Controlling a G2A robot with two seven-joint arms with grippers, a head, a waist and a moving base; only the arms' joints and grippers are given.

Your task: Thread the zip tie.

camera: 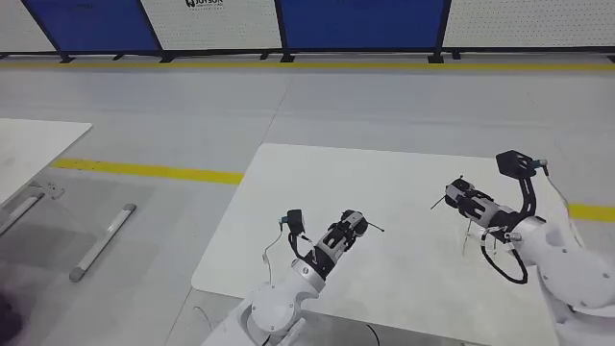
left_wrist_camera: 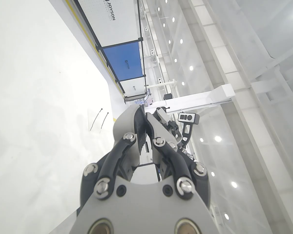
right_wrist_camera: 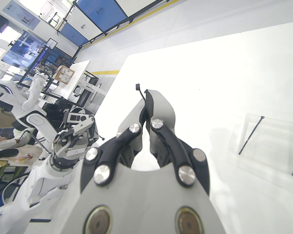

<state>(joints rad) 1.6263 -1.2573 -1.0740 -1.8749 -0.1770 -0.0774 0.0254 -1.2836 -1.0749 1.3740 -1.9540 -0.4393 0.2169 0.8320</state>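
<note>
My right gripper (right_wrist_camera: 146, 96) is shut on a black zip tie (right_wrist_camera: 139, 91), whose square head pokes out past the fingertips. In the top view that gripper (camera: 459, 197) hovers over the right part of the white table (camera: 288, 202), the tie (camera: 437, 202) sticking out toward the left arm. My left gripper (left_wrist_camera: 144, 113) is shut too. From above, it (camera: 354, 223) sits near the table's front middle with a thin black strip (camera: 375, 224) jutting from its tips. The two grippers are apart and point roughly toward each other.
A clear flat tray (right_wrist_camera: 271, 144) lies on the table beside the right arm and holds two spare black zip ties (right_wrist_camera: 250, 135). The same ties (left_wrist_camera: 95, 120) show in the left wrist view. Another white table (camera: 29, 149) stands off to the left.
</note>
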